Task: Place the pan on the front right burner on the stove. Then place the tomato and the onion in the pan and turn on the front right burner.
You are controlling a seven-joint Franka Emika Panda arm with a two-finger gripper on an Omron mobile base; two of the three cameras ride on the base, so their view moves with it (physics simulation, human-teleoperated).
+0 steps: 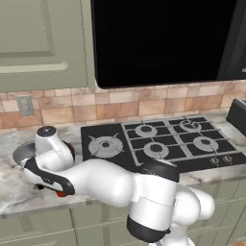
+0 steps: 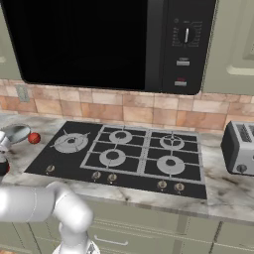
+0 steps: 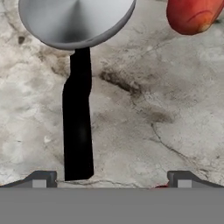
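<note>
Nothing done yet: pan (image 3: 76,22) sits on the counter (image 3: 175,109) left of the stove (image 2: 124,154), red tomato (image 3: 190,15) beside it. Gripper (image 3: 111,179) hovers over the black handle, jaws spread wide, empty. Front right burner (image 2: 170,164) bare; all steps remain

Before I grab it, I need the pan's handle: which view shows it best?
Hand view: the pan and its whole black handle lie there. Left base view has its rim behind the arm; right base view, its bowl.

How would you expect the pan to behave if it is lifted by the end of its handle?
The pan looks rigid metal, so it probably won't flex. Its wide bowl sits far from the handle end, so it may tip bowl-down. The smooth handle could slip between the open gripper tips.
</note>
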